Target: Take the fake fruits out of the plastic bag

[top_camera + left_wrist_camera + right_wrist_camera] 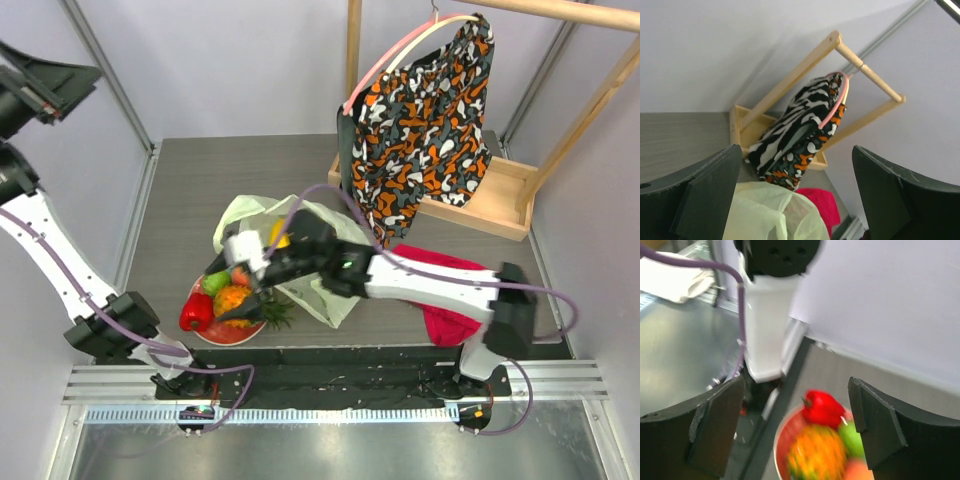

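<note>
Fake plastic fruits (230, 298), among them a red piece (197, 312) and an orange pineapple (232, 300), lie on a round red plate (228, 338) beside the crinkly pale yellow-green plastic bag (322, 298). The right gripper (796, 415) hangs above them, spread wide and empty; the left gripper (795, 195), raised high, is wide too.
</note>
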You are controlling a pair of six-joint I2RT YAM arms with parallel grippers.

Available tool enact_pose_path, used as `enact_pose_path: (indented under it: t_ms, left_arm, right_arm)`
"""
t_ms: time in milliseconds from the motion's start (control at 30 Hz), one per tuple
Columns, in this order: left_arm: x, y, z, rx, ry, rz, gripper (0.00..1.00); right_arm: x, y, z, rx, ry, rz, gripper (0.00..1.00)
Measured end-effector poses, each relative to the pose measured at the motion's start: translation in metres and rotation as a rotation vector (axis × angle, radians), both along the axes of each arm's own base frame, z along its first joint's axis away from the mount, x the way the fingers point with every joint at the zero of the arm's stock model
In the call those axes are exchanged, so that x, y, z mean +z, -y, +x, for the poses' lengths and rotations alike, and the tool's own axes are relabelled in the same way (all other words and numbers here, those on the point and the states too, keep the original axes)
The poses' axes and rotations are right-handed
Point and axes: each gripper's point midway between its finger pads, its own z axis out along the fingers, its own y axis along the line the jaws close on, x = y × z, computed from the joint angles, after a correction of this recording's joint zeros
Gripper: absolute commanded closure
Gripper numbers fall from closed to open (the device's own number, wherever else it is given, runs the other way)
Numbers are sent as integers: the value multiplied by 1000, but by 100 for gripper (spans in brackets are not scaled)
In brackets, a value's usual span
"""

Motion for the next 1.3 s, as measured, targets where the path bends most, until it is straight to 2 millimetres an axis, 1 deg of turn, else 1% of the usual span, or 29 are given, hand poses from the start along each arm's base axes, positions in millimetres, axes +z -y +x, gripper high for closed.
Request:
enact_pose_path:
  t_ms: [33, 67, 100, 133, 167, 200, 233, 267, 300, 333, 400, 433, 467, 533, 633, 667, 733, 767, 800, 867, 900, 933, 1000, 1100, 1200, 1300]
  left_arm:
    - [-9, 7, 10, -31, -22, 1, 4]
    - [-20, 16, 21, -61, -52, 1, 4]
    - [-32, 27, 33, -78, -69, 23, 5]
    - [-46, 38, 45, -85, -95, 54, 5]
    - [-61, 53, 56, -101, -125, 93, 7]
    - [-73, 65, 62, -119, -148, 129, 8]
    - [-92, 86, 68, -146, -174, 189, 8]
    - [-114, 102, 68, -174, -219, 240, 10]
    - [-138, 119, 63, -218, -263, 288, 11]
    - [-164, 133, 54, -259, -316, 335, 11]
    - [-208, 150, 32, -330, -414, 414, 13]
    - [-227, 153, 20, -360, -447, 461, 14]
    - [-242, 152, 8, -382, -466, 506, 15]
    - [-259, 143, -8, -402, -449, 610, 15]
    - [-270, 131, -32, -406, -389, 748, 14]
    - [-273, 129, -42, -411, -372, 782, 14]
    - [-272, 129, -57, -420, -341, 821, 14]
    - [-270, 130, -62, -424, -326, 828, 14]
    - [-268, 131, -64, -427, -315, 829, 14]
    - [-266, 134, -66, -438, -298, 826, 9]
    - [-266, 135, -66, -444, -296, 824, 8]
    - [-266, 136, -66, -448, -294, 825, 6]
    - [-267, 139, -66, -459, -290, 828, 5]
    - [-267, 146, -69, -486, -279, 834, 5]
    - [-267, 155, -72, -514, -277, 830, 5]
    - [-271, 165, -79, -547, -293, 817, 6]
  right_arm:
    - [9, 19, 13, -43, -4, 3, 17]
    - [16, 37, 28, -97, -9, 3, 21]
    - [25, 53, 43, -154, -10, 8, 24]
    - [31, 69, 58, -215, -17, 2, 30]
    - [37, 84, 72, -275, -21, 0, 32]
    - [41, 94, 82, -322, -21, -3, 34]
    - [44, 105, 90, -370, -28, -12, 38]
    - [45, 111, 93, -397, -35, -22, 40]
    - [44, 116, 95, -425, -44, -34, 41]
    - [40, 119, 96, -445, -60, -51, 44]
    - [27, 123, 102, -491, -98, -96, 46]
    - [16, 124, 107, -514, -123, -127, 47]
    - [4, 124, 114, -543, -151, -165, 47]
    - [-24, 125, 134, -608, -196, -236, 47]
    - [-78, 126, 163, -696, -257, -368, 45]
    - [-100, 128, 173, -729, -275, -421, 45]
    - [-129, 132, 186, -777, -290, -493, 44]
    - [-145, 136, 194, -804, -287, -530, 43]
    - [-156, 139, 200, -821, -285, -557, 42]
    - [-180, 147, 216, -865, -266, -616, 38]
    - [-190, 151, 222, -880, -249, -643, 33]
    - [-198, 154, 229, -893, -231, -665, 31]
    - [-212, 158, 241, -915, -188, -702, 27]
    - [-229, 164, 261, -956, -117, -751, 24]
    - [-245, 170, 277, -988, -49, -790, 21]
    - [-256, 171, 292, -1011, 9, -821, 21]
